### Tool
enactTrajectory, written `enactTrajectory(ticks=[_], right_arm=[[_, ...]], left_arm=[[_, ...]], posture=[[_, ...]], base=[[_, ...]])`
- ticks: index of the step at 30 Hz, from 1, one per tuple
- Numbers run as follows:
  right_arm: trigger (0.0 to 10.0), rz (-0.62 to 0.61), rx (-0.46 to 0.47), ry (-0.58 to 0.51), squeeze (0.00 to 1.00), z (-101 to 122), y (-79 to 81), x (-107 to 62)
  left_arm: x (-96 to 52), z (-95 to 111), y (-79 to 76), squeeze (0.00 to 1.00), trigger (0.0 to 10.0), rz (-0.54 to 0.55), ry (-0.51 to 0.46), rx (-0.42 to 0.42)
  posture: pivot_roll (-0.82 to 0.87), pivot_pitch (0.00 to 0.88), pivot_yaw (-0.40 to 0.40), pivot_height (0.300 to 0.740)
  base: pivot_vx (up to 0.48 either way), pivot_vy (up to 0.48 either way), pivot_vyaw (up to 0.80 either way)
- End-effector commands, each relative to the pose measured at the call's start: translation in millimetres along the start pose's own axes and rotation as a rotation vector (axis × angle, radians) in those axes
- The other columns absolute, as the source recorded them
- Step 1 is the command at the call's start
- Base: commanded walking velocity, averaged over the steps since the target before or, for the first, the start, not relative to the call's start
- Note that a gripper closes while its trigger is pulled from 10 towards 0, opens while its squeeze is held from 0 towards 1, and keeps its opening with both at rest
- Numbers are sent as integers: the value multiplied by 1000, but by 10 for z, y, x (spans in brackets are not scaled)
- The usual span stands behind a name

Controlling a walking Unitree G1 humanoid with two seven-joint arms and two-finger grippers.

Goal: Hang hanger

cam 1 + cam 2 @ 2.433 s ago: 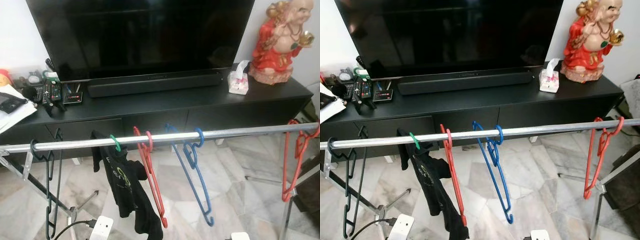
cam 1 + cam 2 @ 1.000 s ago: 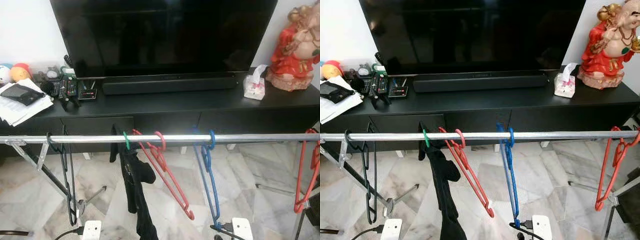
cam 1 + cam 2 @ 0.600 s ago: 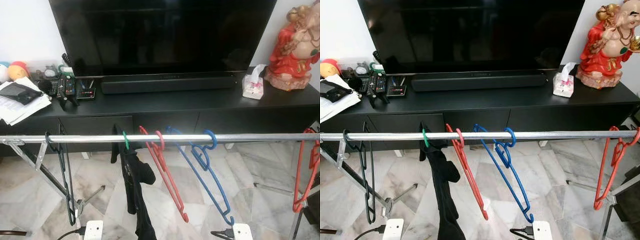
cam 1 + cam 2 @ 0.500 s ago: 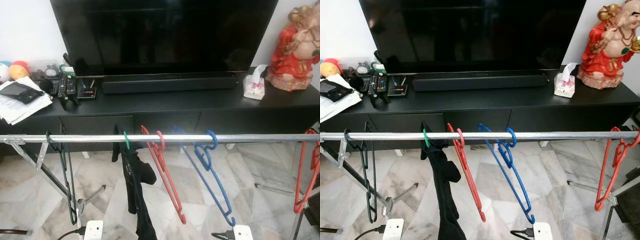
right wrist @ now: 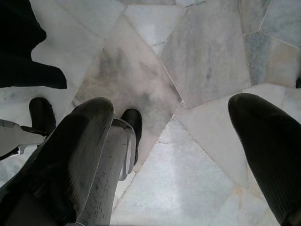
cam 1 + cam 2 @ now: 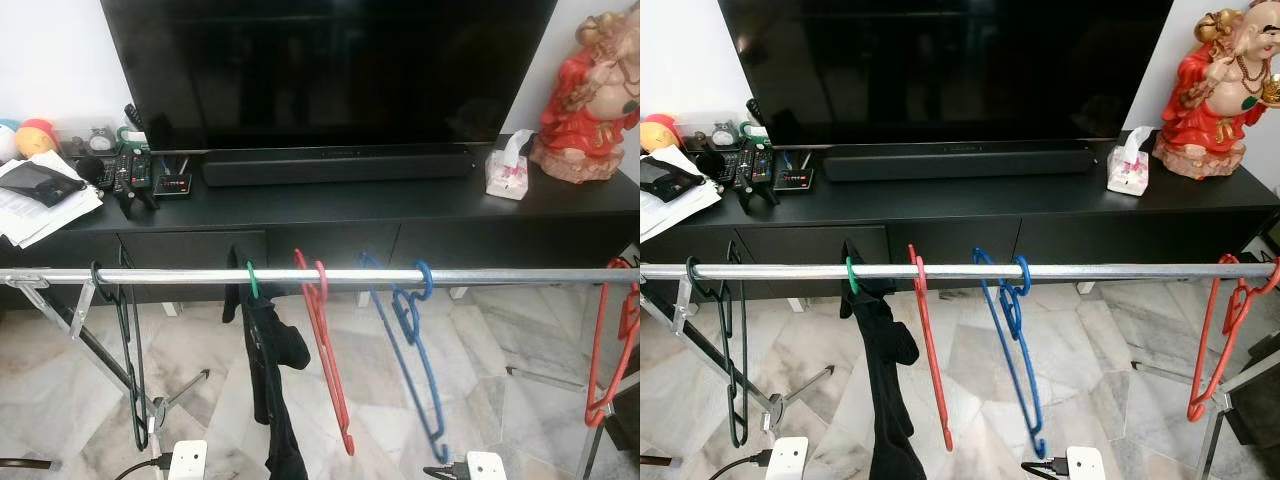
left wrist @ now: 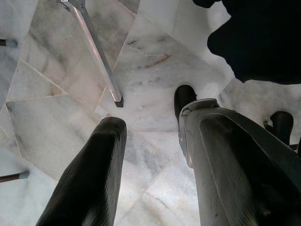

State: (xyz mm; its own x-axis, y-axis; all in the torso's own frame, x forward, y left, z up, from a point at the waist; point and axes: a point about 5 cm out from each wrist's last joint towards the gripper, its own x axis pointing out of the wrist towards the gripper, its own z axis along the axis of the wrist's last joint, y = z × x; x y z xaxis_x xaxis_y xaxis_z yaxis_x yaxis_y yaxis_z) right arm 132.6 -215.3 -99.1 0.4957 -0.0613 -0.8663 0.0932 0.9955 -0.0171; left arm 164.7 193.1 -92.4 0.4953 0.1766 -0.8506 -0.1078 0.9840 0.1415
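Blue hanger hooked on rail; both grippers low over floor, jaws apart, empty. Check hook seats fully.

A rail crosses near, five hangers along it; beyond stands a cabinet bearing a television, statue far right

Ahead of me at 12 o'clock, white wall behind 1 big black TV on a long black cabinet. Soundbar under the screen. Red figurine at 2 o'clock, remotes and papers at 10 o'clock. Grey marble floor at 6 o'clock, evenly lit.
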Motion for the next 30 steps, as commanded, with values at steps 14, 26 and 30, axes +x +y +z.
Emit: enactTrajectory(ticks=[14, 26, 30], right_arm=[[10000, 7, 18, 3, 0, -31, 13, -5], [10000, -51, 74, 3, 0, -50, -102, -24], [10000, -40, 66, 3, 0, -44, -61, -16]], left_arm=[[-7, -53, 8, 0, 10000, -6, 12, -7], [-8, -57, 7, 0, 10000, -9, 11, -7], [-7, -52, 8, 0, 10000, -10, 10, -7]], posture=[[-34, 0, -51, 740], [-38, 0, -53, 740], [-41, 0, -54, 740]], base=[[-253, 0, 0], [-312, 0, 0], [-318, 0, 0]])
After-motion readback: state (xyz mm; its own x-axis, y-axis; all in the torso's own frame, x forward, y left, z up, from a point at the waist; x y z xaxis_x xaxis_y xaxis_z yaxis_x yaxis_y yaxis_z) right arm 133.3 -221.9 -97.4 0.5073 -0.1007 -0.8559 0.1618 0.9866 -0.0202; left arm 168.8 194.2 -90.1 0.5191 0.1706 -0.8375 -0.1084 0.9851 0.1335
